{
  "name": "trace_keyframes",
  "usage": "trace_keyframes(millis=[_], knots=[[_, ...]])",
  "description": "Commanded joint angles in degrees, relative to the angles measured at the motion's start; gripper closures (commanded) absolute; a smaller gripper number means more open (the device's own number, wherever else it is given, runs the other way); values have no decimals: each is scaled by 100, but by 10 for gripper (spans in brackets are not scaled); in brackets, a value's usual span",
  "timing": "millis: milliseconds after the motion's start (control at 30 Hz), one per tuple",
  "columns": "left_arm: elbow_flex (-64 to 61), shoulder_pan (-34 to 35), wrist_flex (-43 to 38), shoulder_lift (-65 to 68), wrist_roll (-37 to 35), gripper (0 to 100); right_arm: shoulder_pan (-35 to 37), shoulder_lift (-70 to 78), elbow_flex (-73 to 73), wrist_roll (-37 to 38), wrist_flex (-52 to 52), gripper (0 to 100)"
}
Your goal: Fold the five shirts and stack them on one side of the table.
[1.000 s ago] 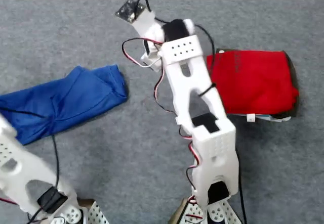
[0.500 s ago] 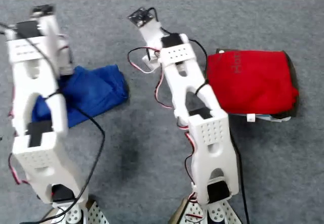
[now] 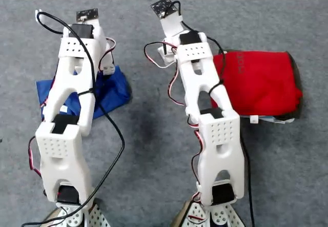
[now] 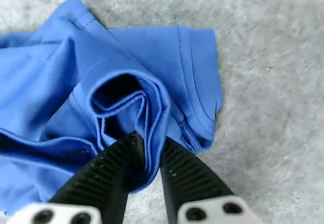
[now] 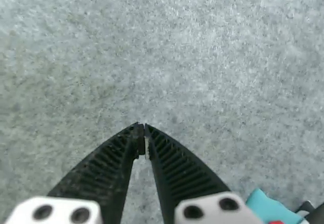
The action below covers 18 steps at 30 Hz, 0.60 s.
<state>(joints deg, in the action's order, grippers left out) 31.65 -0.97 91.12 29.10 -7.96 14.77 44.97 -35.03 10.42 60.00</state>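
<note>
1. Grey table (image 3: 143, 135): crumpled blue shirt (image 3: 115, 86) left of centre, folded red shirt (image 3: 261, 81) at right.
2. Left gripper (image 4: 148, 150) is clamped on a fold at the blue shirt's edge.
3. Right gripper (image 5: 142, 135) is closed and empty over bare table.

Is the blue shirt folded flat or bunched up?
Bunched up: the blue shirt lies in loose rolled folds, with the left gripper pinching a fold.

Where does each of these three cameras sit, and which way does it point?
High view: fixed above, looking down on the grey felt table, white left arm, white right arm, folded red shirt.
Left wrist view: on the left arm, facing the crumpled blue shirt; left gripper pinches a fold.
Right wrist view: on the right arm, facing the table; right gripper shut.
High and left wrist views share the blue shirt.
</note>
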Motion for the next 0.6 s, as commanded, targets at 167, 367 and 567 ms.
trace_keyframes(millis=[167, 367, 567], knots=[[668, -352, -53, -22, -237, 980, -101, -40, -13, -79, -114, 995], [738, -466, -70, -13, -325, 943, -119, -40, -13, -79, -114, 994], [932, -343, 211, -66, -343, 730, -110, -40, -13, -62, -105, 994]])
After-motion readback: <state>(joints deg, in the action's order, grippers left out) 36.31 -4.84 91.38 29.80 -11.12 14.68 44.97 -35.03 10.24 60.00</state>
